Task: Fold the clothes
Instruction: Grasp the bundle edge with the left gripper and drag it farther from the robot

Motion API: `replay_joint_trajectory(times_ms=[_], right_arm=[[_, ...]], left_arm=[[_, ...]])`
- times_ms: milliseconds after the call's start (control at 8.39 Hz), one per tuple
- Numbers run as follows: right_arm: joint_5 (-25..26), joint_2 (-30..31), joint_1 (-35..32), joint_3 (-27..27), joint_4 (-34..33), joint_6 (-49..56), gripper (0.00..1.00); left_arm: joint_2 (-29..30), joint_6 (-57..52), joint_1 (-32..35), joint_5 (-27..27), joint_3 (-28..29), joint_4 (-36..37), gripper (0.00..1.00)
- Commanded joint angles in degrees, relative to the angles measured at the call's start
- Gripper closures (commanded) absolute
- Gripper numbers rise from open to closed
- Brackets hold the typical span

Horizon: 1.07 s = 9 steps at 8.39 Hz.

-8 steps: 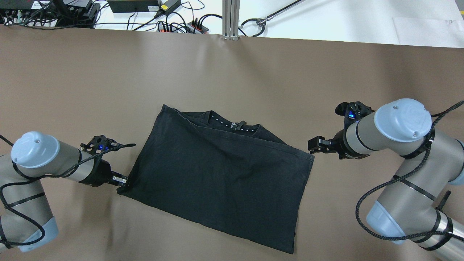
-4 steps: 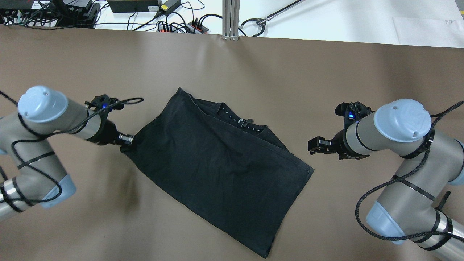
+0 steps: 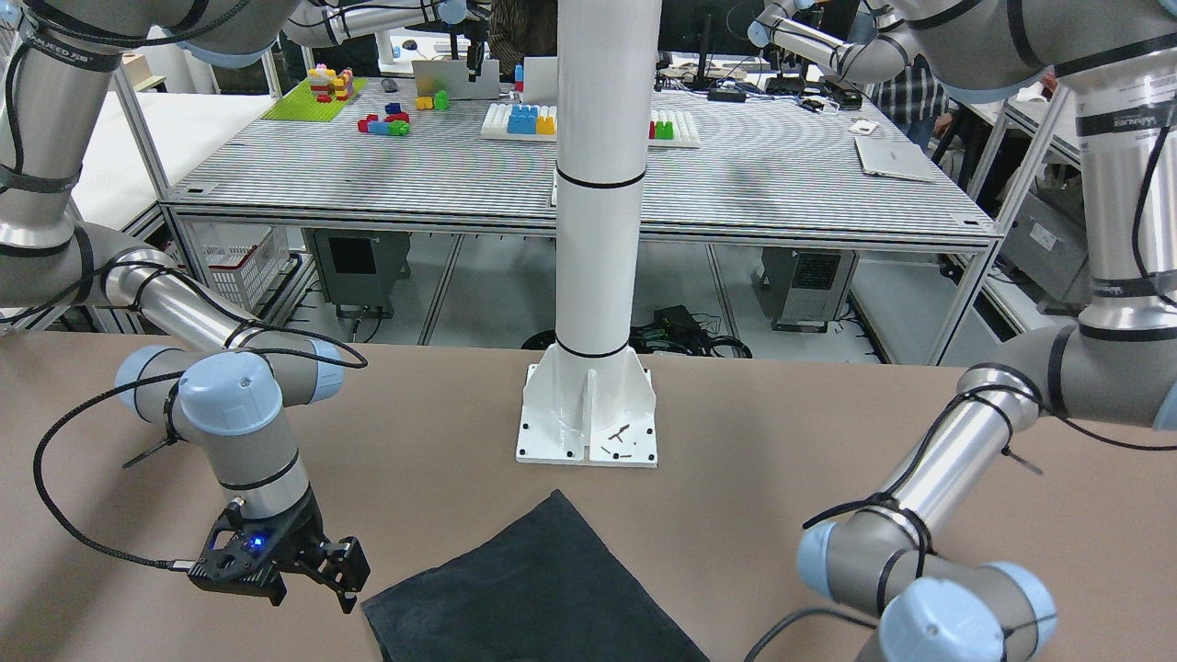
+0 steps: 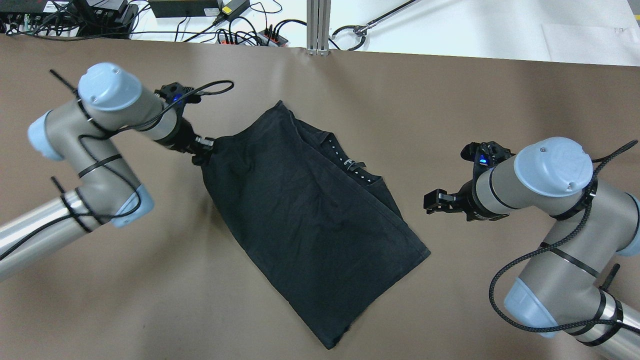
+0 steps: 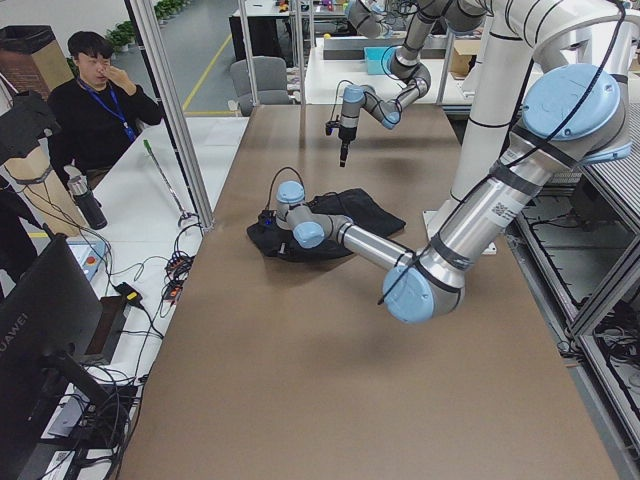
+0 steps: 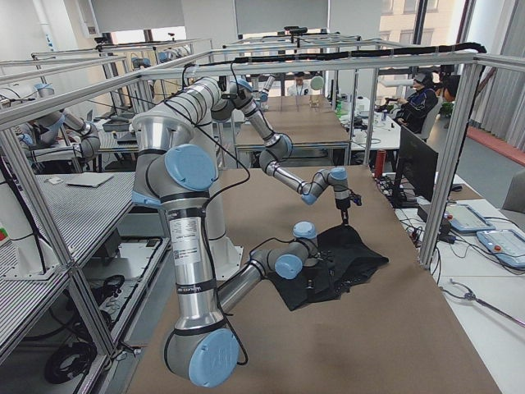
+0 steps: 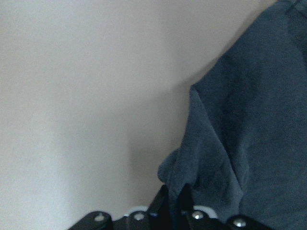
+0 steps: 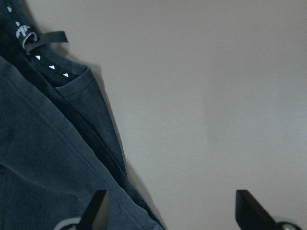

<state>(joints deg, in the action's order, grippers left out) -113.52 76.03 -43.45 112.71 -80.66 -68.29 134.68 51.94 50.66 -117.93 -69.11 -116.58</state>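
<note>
The clothes are one black garment point(image 4: 310, 215) lying slantwise on the brown table, folded, with its collar and small white marks point(image 4: 350, 165) showing at the upper right edge. My left gripper point(image 4: 202, 150) is shut on the garment's left corner; the left wrist view shows the bunched fabric point(image 7: 225, 143) pinched between the fingertips point(image 7: 175, 196). My right gripper point(image 4: 431, 202) stands open and empty just right of the garment, apart from it. In the right wrist view its fingers point(image 8: 98, 206) are spread across the garment's edge point(image 8: 48, 158).
Cables and power strips point(image 4: 240, 30) lie past the table's far edge beside an aluminium post point(image 4: 318, 25). The white pillar base point(image 3: 588, 414) stands behind the garment point(image 3: 533, 598). A person point(image 5: 95, 100) sits beyond the table's far side.
My left gripper has pulled its corner of the garment away from the robot and rightward, swinging the whole garment round on the table. The right arm has stayed put.
</note>
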Motion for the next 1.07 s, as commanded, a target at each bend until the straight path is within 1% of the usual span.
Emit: replay_joint_trajectory(times_ms=[0,119,238,358,477,596,715,834,953], right_arm=[[-0.03,-0.01,0.03,-0.03,0.07,0.0,0.06],[0.05,-0.01,0.03,-0.03,-0.02,0.0,0.06],[0.05,-0.01,0.03,-0.12,-0.02,0.0,0.06],[0.14,-0.09,0.11,-0.38,-0.11,0.0,0.06],[0.14,-2.09,0.2,-2.38,-0.02,-0.27,0.06],[0.14,-4.12,0.29,-4.4,0.06,-0.7,0.06],[0.32,-5.62,0.29,-5.9,0.15,-0.88,0.07],[0.58,-6.67,0.38,-6.53,0.15,-0.97,0.07],[0.67,-7.47,0.38,-8.1,2.33,-3.49,0.07]], left_arm=[[18.13,-0.26,0.41,7.34,21.77,-1.01,1.0],[22.86,-0.18,0.23,7.89,27.83,-3.37,1.0],[25.44,-0.26,0.14,7.98,31.37,-5.13,1.0],[25.29,-0.26,0.58,7.98,31.4,-6.89,1.0],[25.02,-0.7,1.71,7.81,31.23,-7.26,0.37],[24.24,-3.05,2.51,7.81,29.66,-7.26,0.06],[21.45,-3.34,4.6,6.41,25.12,-6.91,0.05],[20.03,-3.08,7.06,1.35,22.64,-6.56,0.05],[17.58,-2.9,7.35,-0.7,19.74,-6.47,0.05]])
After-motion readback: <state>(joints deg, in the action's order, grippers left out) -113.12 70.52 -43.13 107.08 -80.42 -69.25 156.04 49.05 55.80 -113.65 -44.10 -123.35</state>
